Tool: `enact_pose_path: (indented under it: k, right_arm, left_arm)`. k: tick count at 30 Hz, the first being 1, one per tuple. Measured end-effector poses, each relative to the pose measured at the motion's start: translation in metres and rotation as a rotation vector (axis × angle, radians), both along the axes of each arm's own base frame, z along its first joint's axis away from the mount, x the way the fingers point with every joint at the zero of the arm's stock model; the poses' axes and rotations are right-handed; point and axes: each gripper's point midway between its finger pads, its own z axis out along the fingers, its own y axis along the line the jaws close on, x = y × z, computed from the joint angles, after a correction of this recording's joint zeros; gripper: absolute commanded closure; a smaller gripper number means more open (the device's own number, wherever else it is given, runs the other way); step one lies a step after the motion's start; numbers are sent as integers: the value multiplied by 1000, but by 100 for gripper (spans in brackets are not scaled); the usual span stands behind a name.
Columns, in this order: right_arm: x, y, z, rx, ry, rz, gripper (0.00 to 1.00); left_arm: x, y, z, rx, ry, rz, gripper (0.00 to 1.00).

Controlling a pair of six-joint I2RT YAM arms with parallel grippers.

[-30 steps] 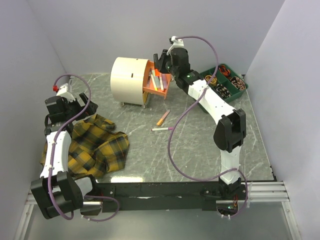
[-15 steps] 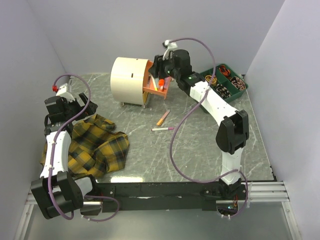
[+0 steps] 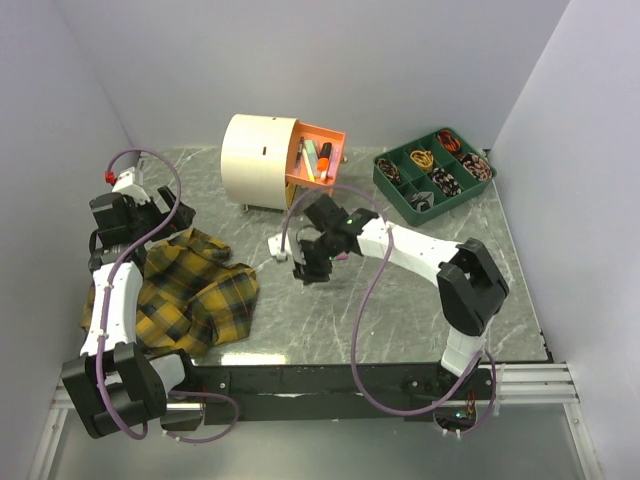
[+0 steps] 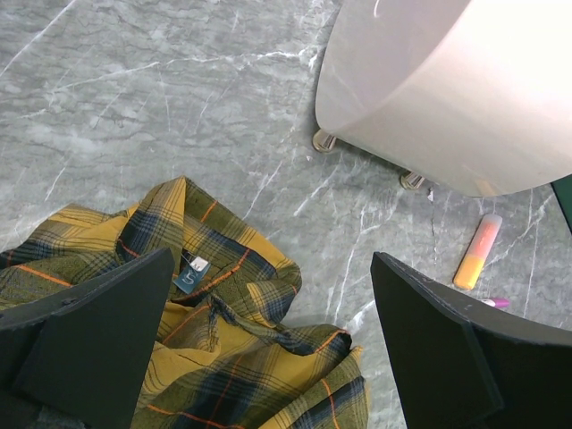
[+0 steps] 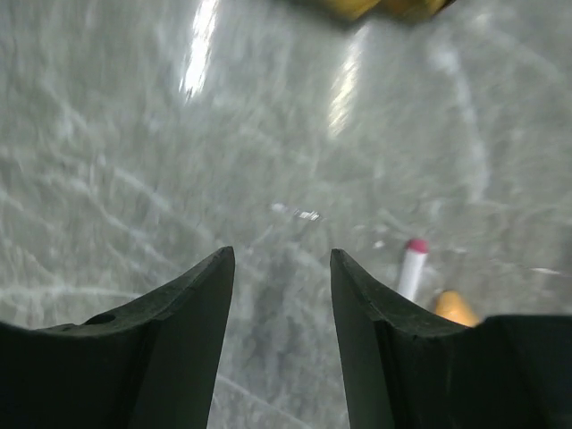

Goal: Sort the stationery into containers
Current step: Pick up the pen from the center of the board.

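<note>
The cream drum chest [image 3: 258, 160] stands at the back with its orange drawer [image 3: 335, 135] pulled open; several markers [image 3: 312, 158] lie in it. My right gripper [image 3: 305, 268] hangs low over the table in front of the chest, open, with nothing between its fingers [image 5: 192, 295]. Just right of it lie a white pen with a pink cap [image 5: 412, 268] and an orange highlighter [image 5: 456, 308]. The highlighter [image 4: 476, 251] also shows in the left wrist view under the chest [image 4: 447, 89]. My left gripper [image 3: 165, 215] stands wide open above the cloth.
A yellow-black plaid cloth [image 3: 195, 290] lies crumpled at the left, right below the left gripper [image 4: 273, 268]. A green compartment tray [image 3: 392, 193] of small parts sits at the back right. Walls close in the table on three sides.
My right gripper has left the orange drawer, swung forward and down to the table beside the pen and highlighter, and its jaws have opened. The left arm has not moved.
</note>
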Motion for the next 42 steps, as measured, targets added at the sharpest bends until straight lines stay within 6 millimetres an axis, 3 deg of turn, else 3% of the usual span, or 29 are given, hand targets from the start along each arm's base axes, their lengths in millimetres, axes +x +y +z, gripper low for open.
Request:
enact_pose_path:
  k: [3, 10, 20, 30, 34, 42]
  right_arm:
    - [-6, -12, -21, -71, -28, 42, 46]
    - [23, -4, -20, -77, -141, 48, 47]
    - [44, -3, -63, -179, -116, 31, 52]
    - [75, -2, -54, -168, -117, -28, 53]
    - [91, -3, -62, -177, -101, -58, 54]
    - [85, -15, -82, -237, -43, -53, 55]
  left_arm:
    - [0, 0, 0, 0, 1, 0, 1]
    - [0, 0, 0, 0, 0, 0, 0]
    - [-1, 0, -2, -2, 5, 1, 1]
    - [-1, 2, -3, -2, 6, 6, 1]
    - [-2, 3, -6, -4, 13, 9, 0]
    - [-1, 4, -10, -9, 25, 12, 1]
